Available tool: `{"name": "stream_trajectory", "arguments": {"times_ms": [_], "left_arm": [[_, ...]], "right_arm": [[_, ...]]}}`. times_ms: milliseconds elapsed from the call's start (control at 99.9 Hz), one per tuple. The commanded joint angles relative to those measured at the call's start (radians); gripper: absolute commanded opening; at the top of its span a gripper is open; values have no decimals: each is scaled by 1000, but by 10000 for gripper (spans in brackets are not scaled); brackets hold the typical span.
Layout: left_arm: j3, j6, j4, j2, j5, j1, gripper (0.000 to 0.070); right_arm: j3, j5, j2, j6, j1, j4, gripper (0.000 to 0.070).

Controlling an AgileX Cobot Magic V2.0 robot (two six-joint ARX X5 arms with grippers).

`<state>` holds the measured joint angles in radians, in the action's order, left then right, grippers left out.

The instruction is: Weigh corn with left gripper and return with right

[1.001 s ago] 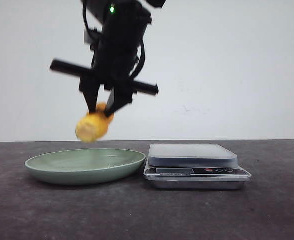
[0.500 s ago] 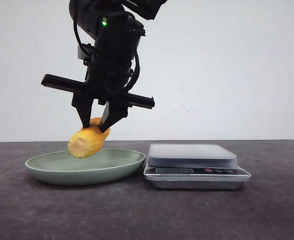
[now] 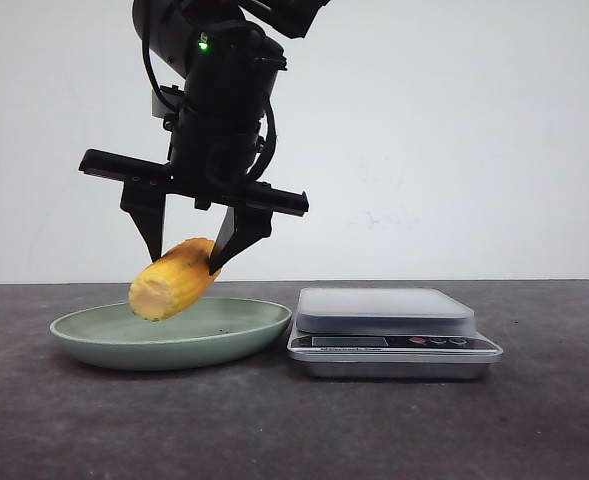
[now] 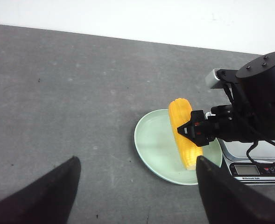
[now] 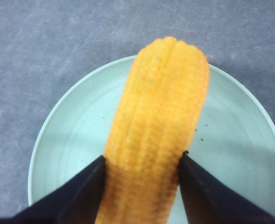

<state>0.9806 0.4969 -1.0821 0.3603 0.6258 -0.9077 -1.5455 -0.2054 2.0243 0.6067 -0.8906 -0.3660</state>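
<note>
The corn [image 3: 172, 278], a stubby yellow-orange cob with a paler cut end, lies tilted over the pale green plate [image 3: 244, 322], its low end just above the plate's surface. My right gripper [image 3: 186, 262] straddles the cob's upper end with its fingers spread; the cob leans on the right-hand finger [image 3: 232, 242]. In the right wrist view the corn [image 5: 156, 130] fills the gap of the right gripper [image 5: 143, 156], above the plate [image 5: 67, 140]. My left gripper [image 4: 137, 159] hangs open and empty over bare table, away from the corn [image 4: 184, 137] and plate [image 4: 151, 142].
A silver kitchen scale [image 3: 389, 318] with a grey platform stands just right of the plate; its display end shows in the left wrist view [image 4: 254, 163]. The dark grey table meets a white wall behind.
The right gripper came down and left with the corn to the plate, then its fingers spread apart; the cob is now just above the plate.
</note>
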Motion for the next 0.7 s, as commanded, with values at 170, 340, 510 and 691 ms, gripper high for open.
{"name": "stream_trajectory", "arguments": {"times_ms": [170,340,510,691], "left_arm": [[15,-10,4,3,3,-10,469],[15,-10,4,3,4,-10,469],[15,-10,4,3,5,-10,469],[15,-10,5,3,5,-10,469]], "right_arm": [[-21,-4,27,-23,-18,-8,493],[-22,-5,15,-34,-24,-9,493],[-23,-13,-58,-75,-23,-23,493],[-23,-17,-195,-204,-22,-73,395]]}}
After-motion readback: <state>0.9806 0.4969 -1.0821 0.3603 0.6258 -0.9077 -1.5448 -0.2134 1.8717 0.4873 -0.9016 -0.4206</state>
